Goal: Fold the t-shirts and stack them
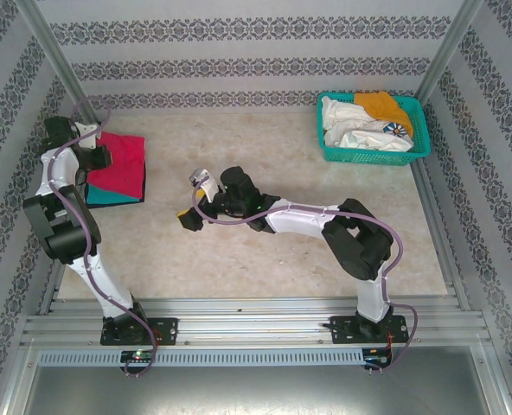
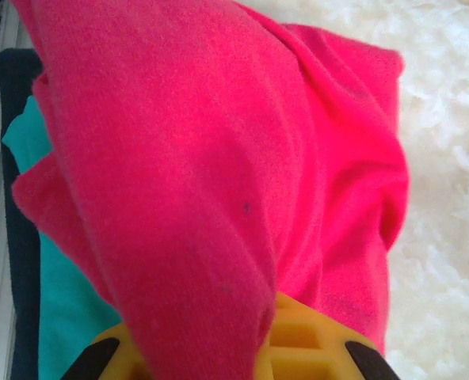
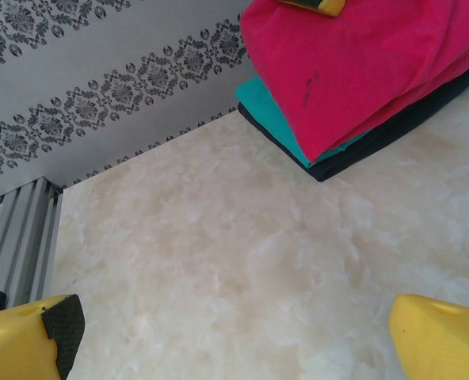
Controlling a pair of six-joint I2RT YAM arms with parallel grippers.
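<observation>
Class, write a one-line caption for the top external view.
Left gripper at the pink-red t-shirt stacked on a teal t-shirt; right gripper open over table; unfolded shirts lie in the basket.

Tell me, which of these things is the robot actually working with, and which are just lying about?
Part of the job:
pink-red t-shirt
teal t-shirt, under the pink-red one
white t-shirts and orange t-shirt, in the basket

Just there:
teal mesh basket, only holding the shirts
table
patterned walls
</observation>
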